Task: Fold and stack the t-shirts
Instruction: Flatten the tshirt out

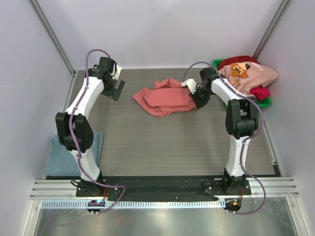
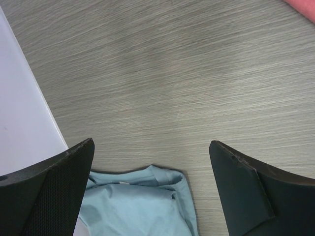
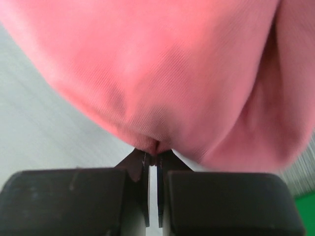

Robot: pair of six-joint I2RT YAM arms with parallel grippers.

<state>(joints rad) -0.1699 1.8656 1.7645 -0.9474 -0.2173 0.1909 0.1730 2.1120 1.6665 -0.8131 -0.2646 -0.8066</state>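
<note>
Right jaws: closed on a small fold of the salmon-red tee [image 3: 162, 88], at its right edge.
Left jaws: wide open and holding nothing, over bare counter [image 2: 162, 73] at the far left.
Tee in hand: crumpled on the far middle of the counter.
Risk: I judge the pinch thin. A quick pull could slip it free, and hauling from one point would drag the heap while it is bunched.
Count: four tees. One is the salmon-red tee, the grey-blue tee [image 1: 74, 152] lies near left, and the light pink tee [image 1: 246, 73] and crimson tee [image 1: 259, 92] sit in the single green bin [image 1: 266, 102].

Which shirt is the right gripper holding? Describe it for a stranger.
On the grey table, toward its far middle, lies a crumpled salmon-red t-shirt, pinched by the right gripper. Unlike the printed pink shirt in the green bin, it is plain.
</note>
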